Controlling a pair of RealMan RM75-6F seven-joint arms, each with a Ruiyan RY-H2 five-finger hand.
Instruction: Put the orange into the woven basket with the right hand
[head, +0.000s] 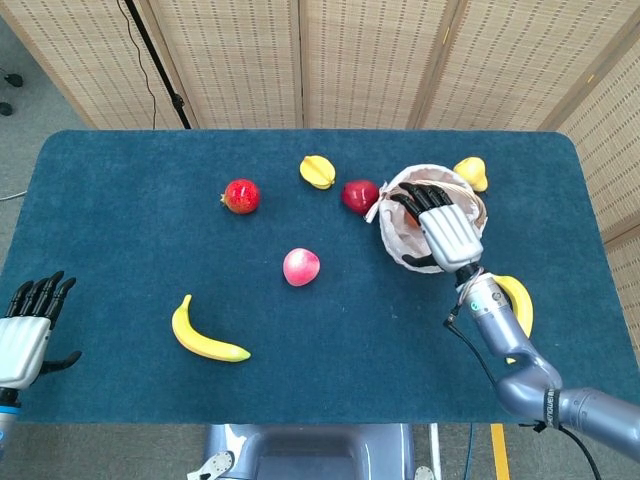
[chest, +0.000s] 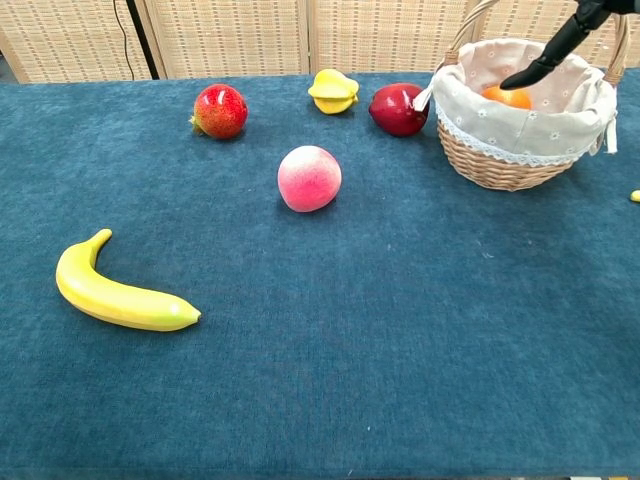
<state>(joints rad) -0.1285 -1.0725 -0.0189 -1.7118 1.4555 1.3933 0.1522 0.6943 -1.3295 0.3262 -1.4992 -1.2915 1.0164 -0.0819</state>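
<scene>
The orange (chest: 508, 97) lies inside the woven basket (chest: 497, 163), just showing over the white cloth lining in the chest view. In the head view my right hand (head: 446, 227) hovers over the basket (head: 392, 236) with its fingers spread, holding nothing, and hides the orange. Only one dark finger (chest: 553, 52) of that hand shows in the chest view, above the orange and apart from it. My left hand (head: 25, 327) hangs open over the table's front left corner.
A dark red apple (chest: 398, 108) touches the basket's left side. A yellow star fruit (chest: 333, 90), a pomegranate (chest: 220, 110), a peach (chest: 309, 178) and a banana (chest: 118, 295) lie to the left. Another banana (head: 520, 305) and a yellow fruit (head: 471, 172) flank the basket.
</scene>
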